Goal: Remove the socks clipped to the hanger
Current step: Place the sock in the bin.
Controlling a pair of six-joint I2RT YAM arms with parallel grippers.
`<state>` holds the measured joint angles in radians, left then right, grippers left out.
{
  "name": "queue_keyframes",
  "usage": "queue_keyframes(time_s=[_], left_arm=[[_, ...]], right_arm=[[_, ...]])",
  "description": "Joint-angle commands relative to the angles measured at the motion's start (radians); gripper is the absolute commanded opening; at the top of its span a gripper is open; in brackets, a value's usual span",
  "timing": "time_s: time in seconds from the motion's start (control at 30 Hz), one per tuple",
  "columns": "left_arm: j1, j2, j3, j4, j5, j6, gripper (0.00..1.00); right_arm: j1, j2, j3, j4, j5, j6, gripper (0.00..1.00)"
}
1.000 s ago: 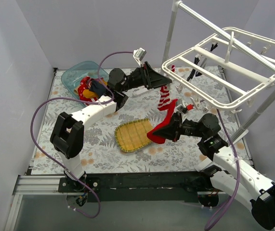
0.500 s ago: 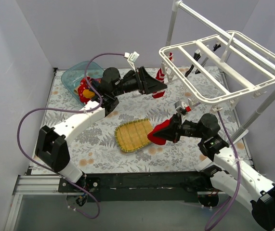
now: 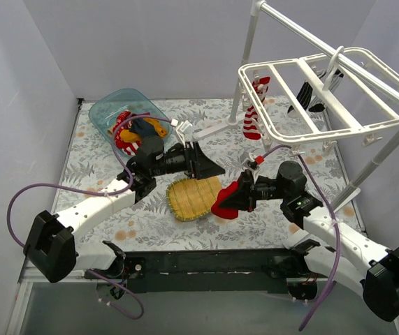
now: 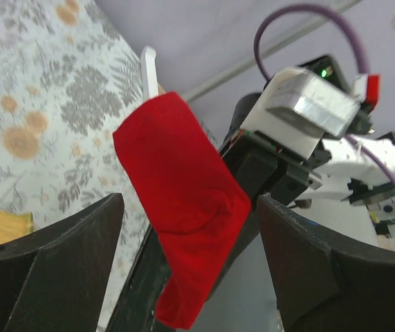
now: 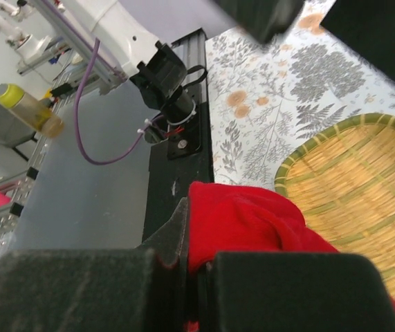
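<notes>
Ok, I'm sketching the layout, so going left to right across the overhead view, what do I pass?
Blue bin → yellow woven mat → red sock → hanging black socks

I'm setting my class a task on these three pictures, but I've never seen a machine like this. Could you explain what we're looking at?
These are two robot arms bolted at the table's near edge, each ending in two fingers. The wide picture looks down from above. The other two come from a small camera on each wrist. The right arm's fingers are shut on a red sock, close to a yellow woven mat. The left arm's fingers stand open, pointing at that sock. A white hanger carries a striped sock and dark socks. A clear blue tub at the back holds more socks.
</notes>
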<state>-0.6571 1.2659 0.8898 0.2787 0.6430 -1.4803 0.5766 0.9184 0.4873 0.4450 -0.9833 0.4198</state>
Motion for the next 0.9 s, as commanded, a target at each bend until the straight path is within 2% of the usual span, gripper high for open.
queue_keyframes(time_s=[0.0, 0.23, 0.33, 0.37, 0.63, 0.87], left_arm=[[-0.056, -0.071, -0.074, 0.028, 0.024, -0.017, 0.76], [-0.121, -0.08, -0.121, 0.054, 0.004, -0.038, 0.7], [-0.137, -0.082, -0.123, 0.047, -0.012, -0.035, 0.61], [-0.141, -0.085, -0.123, 0.039, -0.025, -0.031, 0.55], [-0.171, -0.1, -0.104, -0.018, -0.071, 0.002, 0.4], [-0.2, -0.095, -0.081, -0.087, -0.111, 0.038, 0.36]], right_arm=[[0.037, 0.025, 0.011, 0.014, -0.055, -0.032, 0.02], [0.104, 0.071, 0.059, -0.061, -0.014, -0.096, 0.02], [0.111, 0.073, 0.065, -0.063, 0.005, -0.096, 0.02], [0.112, 0.071, 0.068, -0.065, 0.012, -0.096, 0.02], [0.117, 0.05, 0.08, -0.088, 0.031, -0.098, 0.02], [0.118, 0.025, 0.086, -0.098, 0.051, -0.101, 0.02]])
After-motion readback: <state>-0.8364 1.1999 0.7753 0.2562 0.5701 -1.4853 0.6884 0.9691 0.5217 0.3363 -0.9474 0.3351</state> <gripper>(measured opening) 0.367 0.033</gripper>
